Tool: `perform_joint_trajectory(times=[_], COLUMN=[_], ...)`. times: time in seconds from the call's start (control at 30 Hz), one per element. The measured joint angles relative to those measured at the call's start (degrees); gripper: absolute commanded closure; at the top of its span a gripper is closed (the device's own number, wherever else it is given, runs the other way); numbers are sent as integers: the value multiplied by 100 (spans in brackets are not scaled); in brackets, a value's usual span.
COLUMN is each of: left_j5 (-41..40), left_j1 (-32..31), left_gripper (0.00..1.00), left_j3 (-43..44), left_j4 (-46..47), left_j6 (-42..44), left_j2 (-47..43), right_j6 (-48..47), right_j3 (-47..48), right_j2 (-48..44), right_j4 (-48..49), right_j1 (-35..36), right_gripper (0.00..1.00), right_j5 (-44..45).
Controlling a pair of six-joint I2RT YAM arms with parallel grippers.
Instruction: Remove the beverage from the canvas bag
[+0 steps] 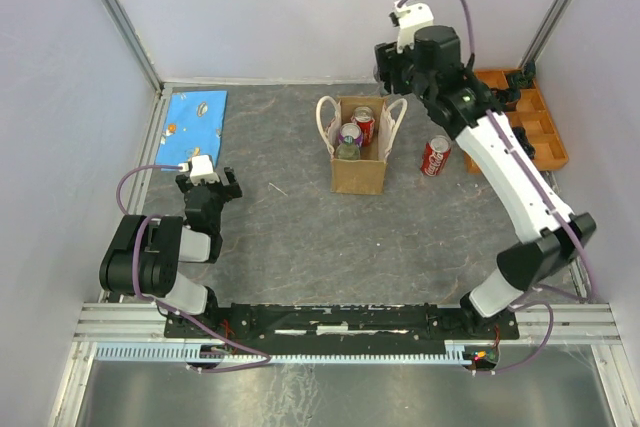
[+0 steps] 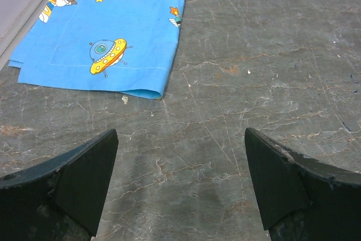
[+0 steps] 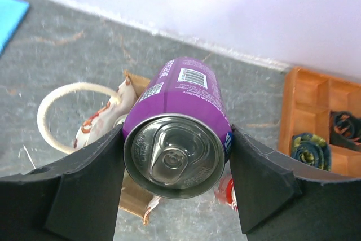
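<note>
The jaws of my right gripper point(image 3: 175, 139) are clamped on a purple can point(image 3: 180, 105), one finger pressed against each side of it. The can's silver top and pull tab face the wrist camera. It hangs raised above the canvas bag point(image 3: 132, 196), whose tan wall and one cream loop handle point(image 3: 56, 91) show below and behind it. From overhead I see the right gripper point(image 1: 383, 65) up beyond the far right corner of the canvas bag point(image 1: 360, 172), but I cannot pick out the held can there.

The bag stands upright on the table point(image 1: 300, 237) with its mouth open. Inside the mouth I make out a purple-topped can point(image 1: 349, 134) at the left and a red can point(image 1: 363, 125) just behind it. Something pale sits nearer the front wall; I cannot tell what.

A second red can point(image 1: 435, 156) stands upright on the table just right of the bag, apart from it. The orange tray point(image 1: 535, 132) sits further right of the bag, against the wall.

My left gripper point(image 1: 208, 185) is well to the left of the bag, low over the table. Its jaws are spread wide with nothing between them, as the left gripper point(image 2: 180, 139) shows in its own camera. A blue cloth point(image 2: 113, 26) with cartoon prints lies flat beyond it, in the far left corner from the bag.
</note>
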Motion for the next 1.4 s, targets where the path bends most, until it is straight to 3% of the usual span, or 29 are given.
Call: perform_joint_trajectory(times=[0.3, 0.43, 0.63, 0.87, 1.17, 1.4], left_j5=[-2, -2, -2, -2, -2, -2], left_j1=[0, 0, 0, 0, 0, 0], left_gripper=[1, 1, 1, 1, 1, 1], left_j3=[0, 0, 0, 0, 0, 0], left_j4=[0, 0, 0, 0, 0, 0], left_j6=[0, 0, 0, 0, 0, 0], left_j2=[0, 0, 0, 0, 0, 0], right_j6=[-90, -87, 262, 817, 1176, 1362], right_j3=[-369, -452, -612, -868, -1145, -1172], right_j2=[-538, -422, -323, -94, 476, 769], right_j4=[566, 501, 203, -151, -160, -127], right_j1=[-2, -101, -546, -1132, -1049, -1043], right_gripper=[100, 100, 100, 100, 100, 100], right_j5=[977, 1742, 2020, 1469, 315, -33])
